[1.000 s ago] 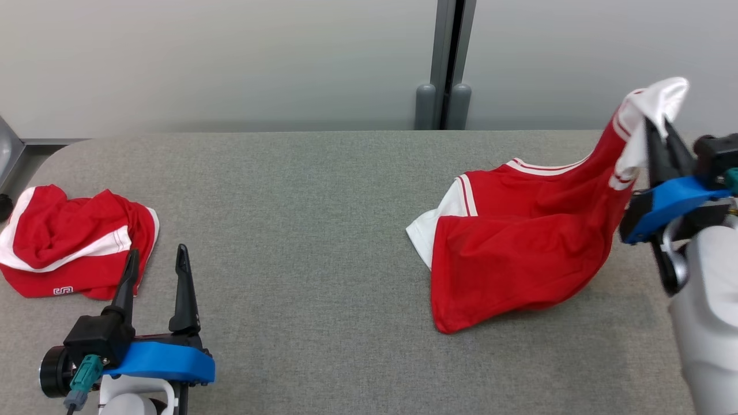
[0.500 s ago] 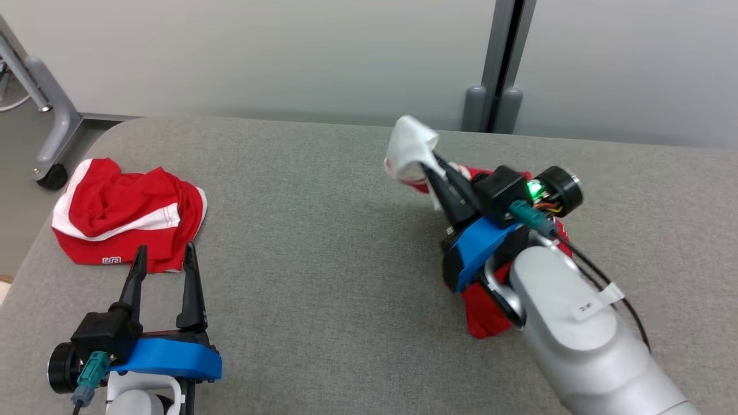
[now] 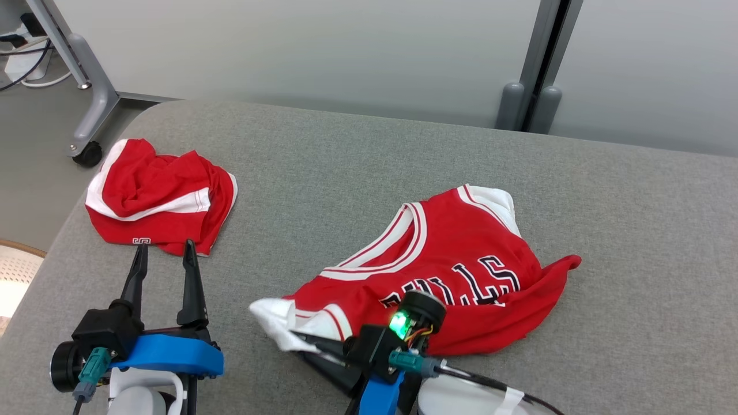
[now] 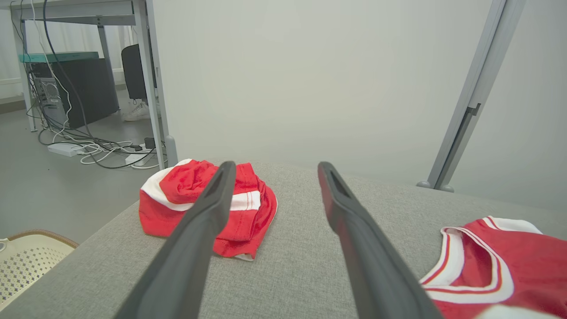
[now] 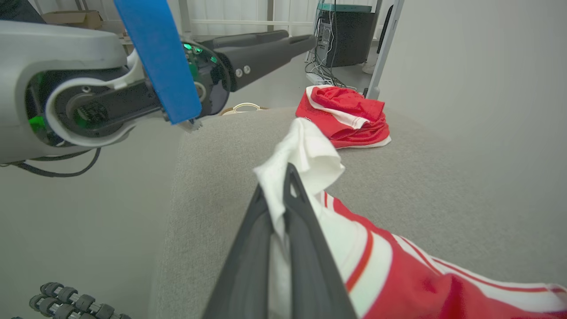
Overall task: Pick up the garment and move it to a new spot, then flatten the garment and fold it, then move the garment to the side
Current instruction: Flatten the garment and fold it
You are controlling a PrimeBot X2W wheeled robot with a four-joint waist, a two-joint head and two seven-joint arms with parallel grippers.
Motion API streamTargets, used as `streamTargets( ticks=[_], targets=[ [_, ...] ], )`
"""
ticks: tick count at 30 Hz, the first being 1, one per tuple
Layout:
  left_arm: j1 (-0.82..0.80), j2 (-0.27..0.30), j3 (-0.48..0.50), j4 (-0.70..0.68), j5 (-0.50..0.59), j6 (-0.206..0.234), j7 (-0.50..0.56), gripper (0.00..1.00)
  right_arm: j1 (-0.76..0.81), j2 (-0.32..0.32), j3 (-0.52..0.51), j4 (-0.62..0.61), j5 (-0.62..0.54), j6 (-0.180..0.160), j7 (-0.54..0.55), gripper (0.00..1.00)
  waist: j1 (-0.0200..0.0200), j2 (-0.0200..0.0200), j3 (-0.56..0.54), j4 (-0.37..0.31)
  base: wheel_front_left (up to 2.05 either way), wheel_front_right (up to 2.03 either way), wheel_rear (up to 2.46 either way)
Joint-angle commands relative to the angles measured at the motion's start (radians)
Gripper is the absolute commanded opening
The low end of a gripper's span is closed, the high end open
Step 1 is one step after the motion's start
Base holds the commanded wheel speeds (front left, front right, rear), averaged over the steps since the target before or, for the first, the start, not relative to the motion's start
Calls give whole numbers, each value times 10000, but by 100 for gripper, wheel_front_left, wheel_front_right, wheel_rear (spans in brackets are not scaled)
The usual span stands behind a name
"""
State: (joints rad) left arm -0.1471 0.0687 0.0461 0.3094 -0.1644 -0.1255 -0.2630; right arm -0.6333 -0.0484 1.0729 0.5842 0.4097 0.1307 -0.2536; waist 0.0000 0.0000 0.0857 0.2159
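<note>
The garment (image 3: pixel 461 271), a red jersey with white trim and dark lettering, lies partly spread on the grey table (image 3: pixel 323 173) near its front middle. My right gripper (image 3: pixel 294 337) is shut on the garment's white corner, low over the table at the near edge. In the right wrist view the white cloth (image 5: pixel 305 155) bunches above the closed fingers (image 5: pixel 305 266). My left gripper (image 3: pixel 164 248) stands open and holds nothing at the lower left, pointing toward a crumpled red and white piece (image 3: pixel 158 196). The left wrist view looks between the open fingers (image 4: pixel 199 239) at that piece (image 4: pixel 177 186).
A second red garment (image 5: pixel 345 115) lies crumpled at the table's far left corner. A pale perforated basket (image 4: pixel 26 261) stands on the floor beyond the left edge, near a wheeled frame leg (image 3: pixel 86 150). A grey post (image 3: pixel 536 86) rises behind the table.
The head camera has turned left. My right gripper has carried the jersey's white corner from high at the right down to the front middle, and the jersey now lies lettering up. The left gripper stays open.
</note>
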Motion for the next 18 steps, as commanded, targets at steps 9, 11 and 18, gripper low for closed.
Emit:
streamTargets(
  ticks=[9, 11, 18],
  targets=[
    [-76, -23, 187, -25, 50, -33, -27, 100, 3, -36, 1386, 27, 818, 1, -77, 100, 0, 0, -23, -323, 0, 0, 0],
    [-40, -15, 240, -61, 63, -27, -29, 100, -114, -31, 1067, 156, 835, 1, -104, 100, 0, 0, -38, -453, 0, 0, 0],
    [123, 41, 408, -177, 63, -10, -27, 100, -353, -38, -1181, 497, 88, 1, -121, 100, 0, 0, -65, -908, 0, 0, 0]
  ],
)
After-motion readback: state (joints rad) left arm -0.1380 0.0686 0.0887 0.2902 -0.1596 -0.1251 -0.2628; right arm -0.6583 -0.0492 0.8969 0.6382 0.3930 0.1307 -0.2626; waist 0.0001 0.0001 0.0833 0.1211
